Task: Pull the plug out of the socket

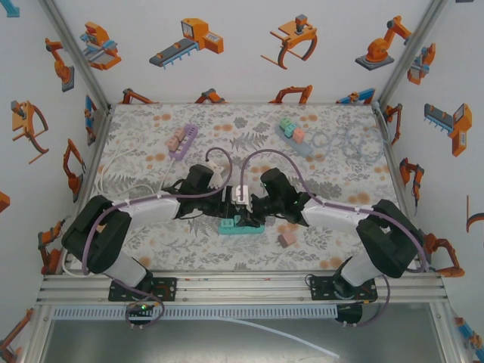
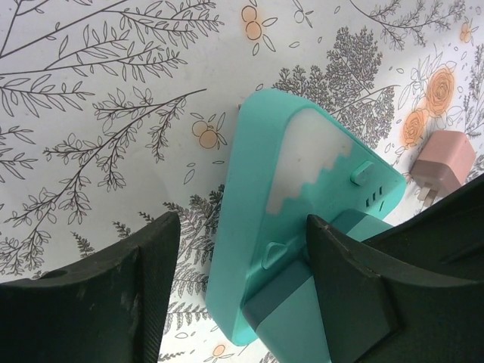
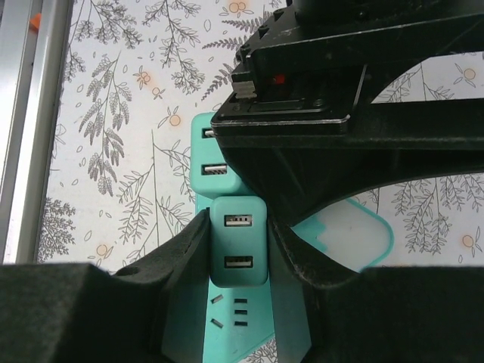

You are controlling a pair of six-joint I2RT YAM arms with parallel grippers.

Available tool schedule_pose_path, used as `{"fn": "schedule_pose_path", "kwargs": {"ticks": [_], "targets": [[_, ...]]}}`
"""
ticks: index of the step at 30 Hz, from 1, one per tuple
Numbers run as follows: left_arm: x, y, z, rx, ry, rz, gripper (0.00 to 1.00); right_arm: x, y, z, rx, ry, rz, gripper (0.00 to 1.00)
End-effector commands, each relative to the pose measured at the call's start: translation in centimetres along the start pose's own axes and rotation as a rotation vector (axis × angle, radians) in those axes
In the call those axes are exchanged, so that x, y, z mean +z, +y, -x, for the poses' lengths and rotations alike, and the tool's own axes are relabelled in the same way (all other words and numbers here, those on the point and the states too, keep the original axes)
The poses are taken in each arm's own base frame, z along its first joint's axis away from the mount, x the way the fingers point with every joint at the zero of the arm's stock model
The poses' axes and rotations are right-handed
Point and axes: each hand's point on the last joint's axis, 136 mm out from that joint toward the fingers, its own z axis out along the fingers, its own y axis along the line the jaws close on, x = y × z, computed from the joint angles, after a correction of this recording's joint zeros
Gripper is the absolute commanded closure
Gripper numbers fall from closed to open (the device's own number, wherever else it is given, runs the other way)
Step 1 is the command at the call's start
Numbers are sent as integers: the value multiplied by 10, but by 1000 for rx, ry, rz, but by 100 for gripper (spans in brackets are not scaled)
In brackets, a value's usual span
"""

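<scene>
Left pincer [image 2: 238, 261] stands part-open over the socket strip [image 2: 302, 144], one finger against it and the other clear of its edge, so you have no hold-down yet. That strip lies near the middle of the table [image 1: 325, 181], between both arms. Right pincer [image 3: 238, 227] is clamped on the teal plug [image 3: 238, 261], which sits in the strip. You look to be at the pull: close the left on the strip, then draw the plug straight out.

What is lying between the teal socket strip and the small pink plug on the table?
Nothing: in the left wrist view, bare flowered tablecloth separates the teal socket strip from the pink plug.
</scene>
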Motion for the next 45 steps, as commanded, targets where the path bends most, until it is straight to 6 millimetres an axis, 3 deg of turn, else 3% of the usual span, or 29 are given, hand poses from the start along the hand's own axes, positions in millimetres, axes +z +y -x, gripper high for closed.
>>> {"fn": "schedule_pose_path", "kwargs": {"ticks": [1,6,8,12,15,18,24,30,39,45], "targets": [[19,35,-57,-12,193,124,41,-4,-7,41,-66,-111,-16,100],[17,66,-77,-13,258,282,44,-20,-11,77,-43,-177,-55,100],[17,75,-81,-18,268,321,45,-21,-11,75,-74,-150,-69,100],[15,85,-82,-30,269,381,46,-8,19,49,-301,0,-38,100],[14,91,-81,-34,266,409,47,-4,39,52,-385,4,-14,100],[14,94,-81,-35,268,418,47,-3,44,57,-377,-23,-24,100],[13,95,-83,-29,276,418,47,-5,35,69,-305,-42,-58,100],[10,85,-74,-38,241,385,47,-6,38,65,-263,-39,-39,100],[-9,71,-45,-47,157,361,47,-34,38,83,-157,-105,-127,100],[-24,52,-19,-44,85,310,44,-68,10,101,135,-187,-347,100]]}}
